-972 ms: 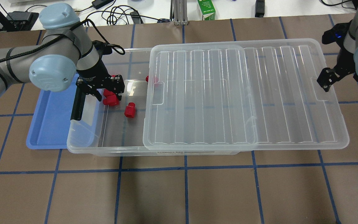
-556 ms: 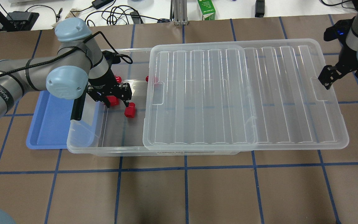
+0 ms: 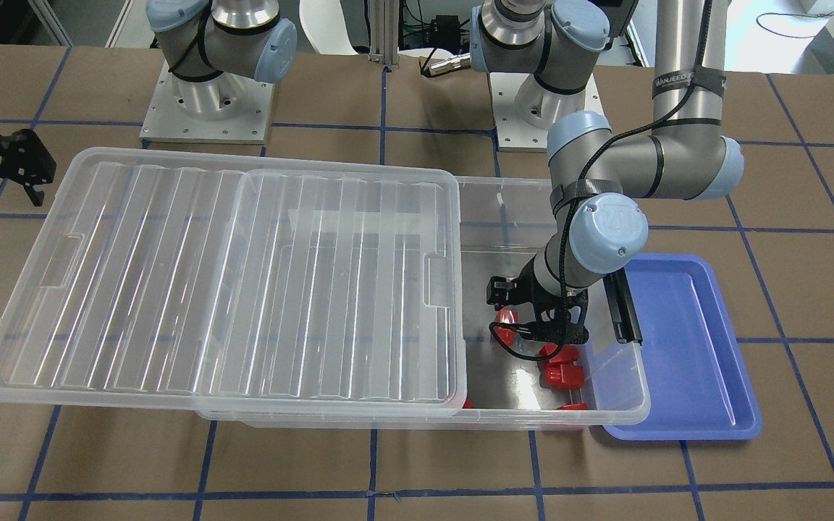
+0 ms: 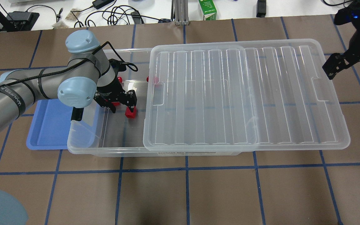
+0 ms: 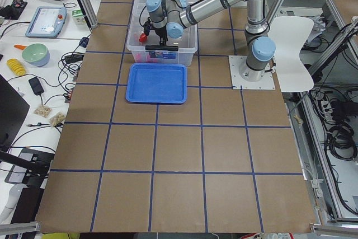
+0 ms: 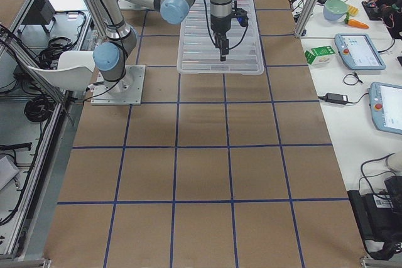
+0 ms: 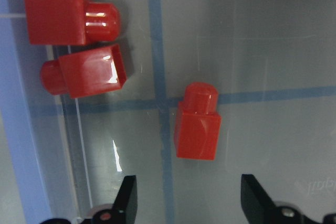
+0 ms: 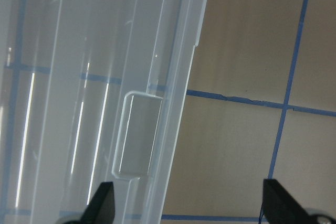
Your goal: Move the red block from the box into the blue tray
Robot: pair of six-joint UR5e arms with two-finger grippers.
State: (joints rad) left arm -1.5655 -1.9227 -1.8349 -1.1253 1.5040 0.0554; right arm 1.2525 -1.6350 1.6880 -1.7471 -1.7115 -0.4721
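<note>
Early stage, by my read: nothing is gripped and nothing has been delivered. The left claw is spread wide and empty, down inside the open end of the box. The target red block lies flat on the box floor just ahead of the fingertips, in line with the gap between them and not touching either. Its stub end points away from the claw.

What's left is to drop around the block, close, lift over the wall and release in the tray.

- **Block:** glossy hard plastic, a square body with a narrower rounded stub.
- **Two other blocks****:** same make, lying side by side further ahead and off to one side, close to the box wall.
- **Box:** clear, thin, smooth plastic, so the tape lines show through its floor.
- **Blue tray****:** just past that wall, partly tucked under the box rim. Matte periwinkle, shallow, rounded corners, raised lip, empty.
- **Lid****:** on the claw's other side, ribbed and clear. It sits shifted along the box, covers the rest of it and overhangs the far end.
- **Right claw****:** well apart beyond that end, also wide and empty, above the lid's edge.
- **Tabletop****:** brown paper with a blue tape grid.
</note>
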